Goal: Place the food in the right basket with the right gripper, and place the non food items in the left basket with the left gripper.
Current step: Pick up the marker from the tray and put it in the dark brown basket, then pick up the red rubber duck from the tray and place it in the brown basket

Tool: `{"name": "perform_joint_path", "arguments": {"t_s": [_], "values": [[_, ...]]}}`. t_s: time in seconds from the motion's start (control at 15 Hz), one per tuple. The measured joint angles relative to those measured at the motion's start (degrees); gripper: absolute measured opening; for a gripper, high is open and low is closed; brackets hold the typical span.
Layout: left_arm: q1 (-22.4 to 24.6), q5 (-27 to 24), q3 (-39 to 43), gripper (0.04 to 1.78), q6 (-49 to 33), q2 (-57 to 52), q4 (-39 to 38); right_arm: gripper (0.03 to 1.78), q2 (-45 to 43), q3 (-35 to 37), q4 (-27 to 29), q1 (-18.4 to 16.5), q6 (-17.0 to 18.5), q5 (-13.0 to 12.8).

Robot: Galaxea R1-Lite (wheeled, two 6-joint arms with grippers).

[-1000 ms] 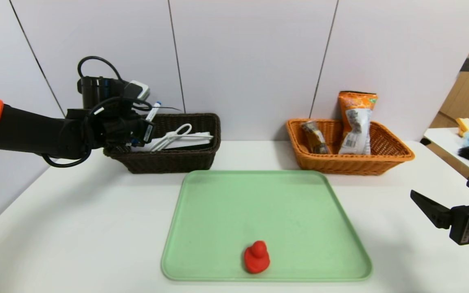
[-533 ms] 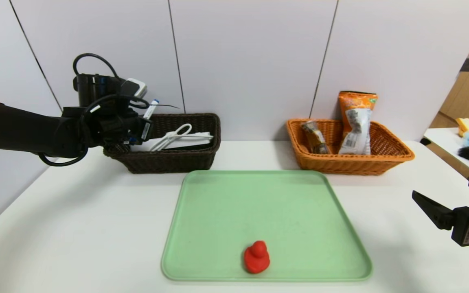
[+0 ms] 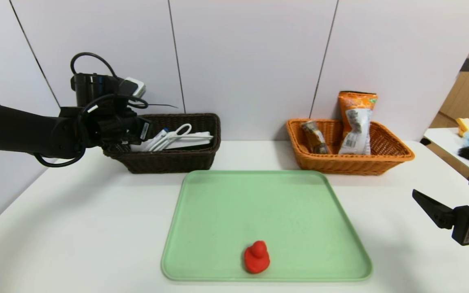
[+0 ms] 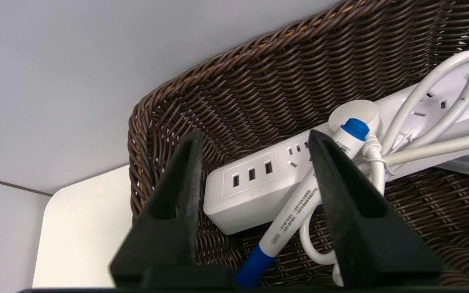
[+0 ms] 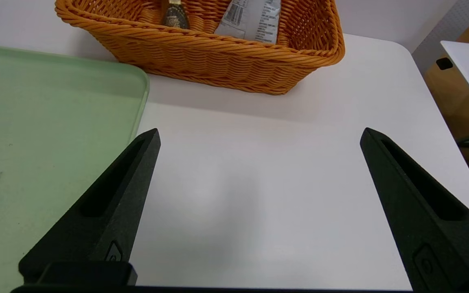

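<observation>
Partly hidden marker (image 4: 312, 191) behind parted left end effector (image 4: 255, 142); right end effector (image 5: 259, 136) apart.

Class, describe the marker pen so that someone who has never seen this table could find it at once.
Find the dark brown basket at the table's back left. Inside, leaning on the white power strip, lies the marker pen: white-barrelled with printed text, and the only thing there with blue ends.

matte black left arm (image 3: 23, 134) at 9 o'clock, orange shell at shoulder end, looped black cables, white-labelled wrist; tapered black left gripper (image 4: 255, 150) fingers, right gripper (image 5: 259, 138) alike.
</observation>
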Motion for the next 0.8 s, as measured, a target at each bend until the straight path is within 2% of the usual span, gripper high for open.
{"name": "perform_joint_path", "arguments": {"t_s": [0.2, 0.4, 0.53, 0.8], "values": [[-0.02, -0.28, 0.41, 1.20, -0.11, -1.10, -2.76, 1.69, -0.33, 0.04, 0.02, 0.00, 0.02, 0.06], [-1.40, -0.41, 1.18, 1.36, -2.45, -4.16, -4.33, 1.69, -0.52, -0.24, 0.02, 0.00, 0.13, 0.06], [-4.24, -0.44, 4.27, 1.44, -6.01, -7.77, -4.27, 1.69, -0.56, -0.38, -0.09, 0.00, 0.13, 0.15], [-11.96, -0.22, 15.85, 1.54, -15.41, -16.07, -4.38, 1.69, -0.67, -1.45, -1.29, 0.07, 0.13, 0.15]]}}
